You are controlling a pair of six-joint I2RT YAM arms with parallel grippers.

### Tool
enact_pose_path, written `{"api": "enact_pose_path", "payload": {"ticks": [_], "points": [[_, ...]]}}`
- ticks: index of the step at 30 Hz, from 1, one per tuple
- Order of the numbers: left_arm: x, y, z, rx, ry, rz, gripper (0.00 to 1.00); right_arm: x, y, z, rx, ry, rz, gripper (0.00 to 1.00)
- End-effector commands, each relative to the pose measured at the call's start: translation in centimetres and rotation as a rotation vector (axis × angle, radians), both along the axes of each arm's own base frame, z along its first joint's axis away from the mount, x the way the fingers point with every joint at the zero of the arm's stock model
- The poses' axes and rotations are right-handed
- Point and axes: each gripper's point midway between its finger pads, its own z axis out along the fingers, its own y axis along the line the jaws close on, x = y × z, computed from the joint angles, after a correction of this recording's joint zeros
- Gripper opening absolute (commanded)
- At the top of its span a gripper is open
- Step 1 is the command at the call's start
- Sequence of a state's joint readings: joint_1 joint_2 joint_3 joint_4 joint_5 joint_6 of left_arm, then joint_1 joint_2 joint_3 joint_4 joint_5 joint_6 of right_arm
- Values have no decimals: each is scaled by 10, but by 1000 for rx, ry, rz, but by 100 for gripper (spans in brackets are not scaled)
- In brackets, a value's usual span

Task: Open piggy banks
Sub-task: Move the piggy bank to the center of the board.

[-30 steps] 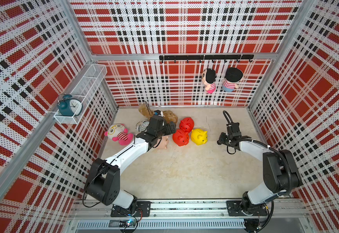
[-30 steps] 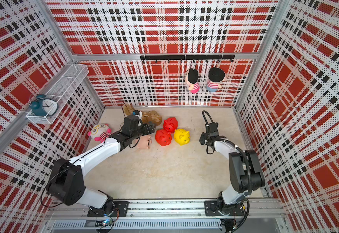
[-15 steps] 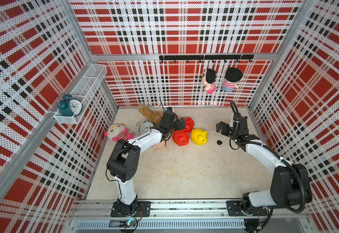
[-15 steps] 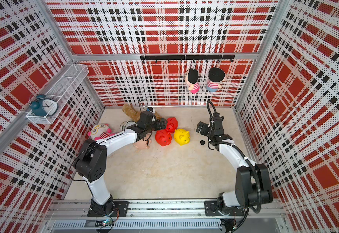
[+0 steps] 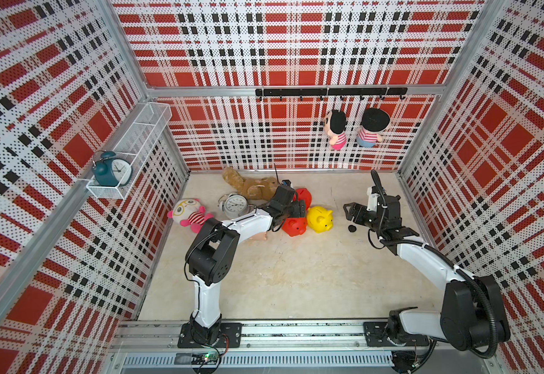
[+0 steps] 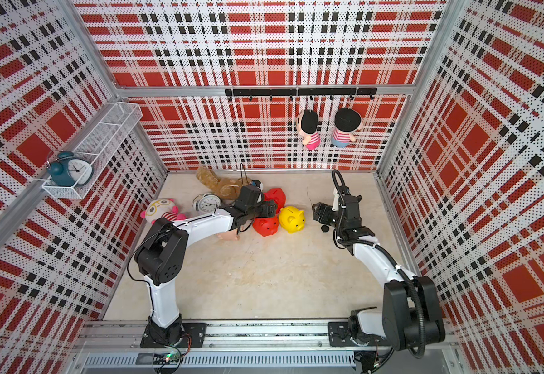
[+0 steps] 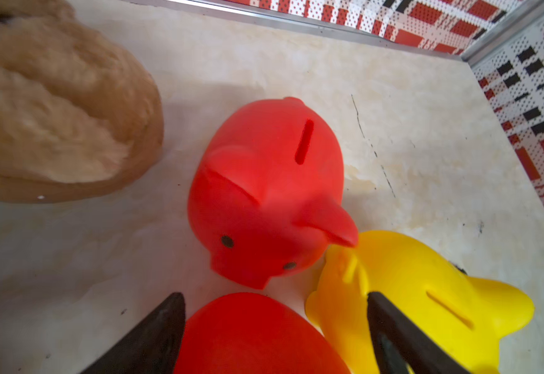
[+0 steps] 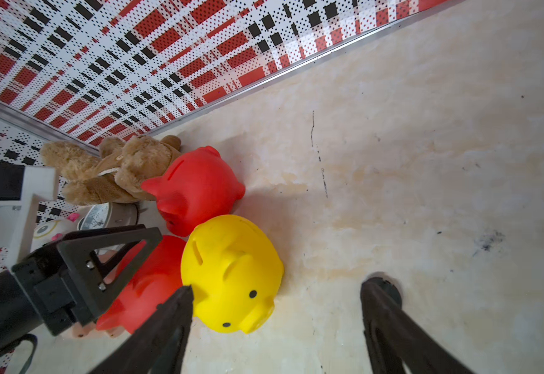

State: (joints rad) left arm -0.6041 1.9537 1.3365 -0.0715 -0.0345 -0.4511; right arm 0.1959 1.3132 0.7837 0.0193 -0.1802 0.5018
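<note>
1. My two top views hang high over the front rail [image 5: 296, 330], looking down and back across the whole worktop [image 5: 296, 275]; nearly identical framing.
2. Left wrist cam is super close, staring down at the rear red piggy bank [image 7: 264, 194].
3. Right wrist cam sits further off; both wrist views share the yellow piggy bank [image 8: 231, 268].

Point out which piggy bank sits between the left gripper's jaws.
The red piggy bank nearer the robot's base, beside the yellow piggy bank; the left gripper's open jaws flank it. The other red piggy bank lies beyond.
</note>
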Motion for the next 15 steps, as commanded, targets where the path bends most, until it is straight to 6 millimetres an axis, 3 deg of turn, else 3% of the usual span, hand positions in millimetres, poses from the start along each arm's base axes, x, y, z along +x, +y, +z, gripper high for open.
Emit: {"api": "enact_pose_path", "payload": {"ticks": [1, 10, 15], "points": [[-29, -14, -23, 75, 61, -106, 87, -5, 25, 15, -42, -51, 73, 72], [-76, -44, -41, 160, 105, -309, 87, -21, 72, -11, -24, 17, 216, 48], [-96, -69, -16, 101, 72, -387, 94, -31, 88, -30, -7, 55, 263, 30]]}}
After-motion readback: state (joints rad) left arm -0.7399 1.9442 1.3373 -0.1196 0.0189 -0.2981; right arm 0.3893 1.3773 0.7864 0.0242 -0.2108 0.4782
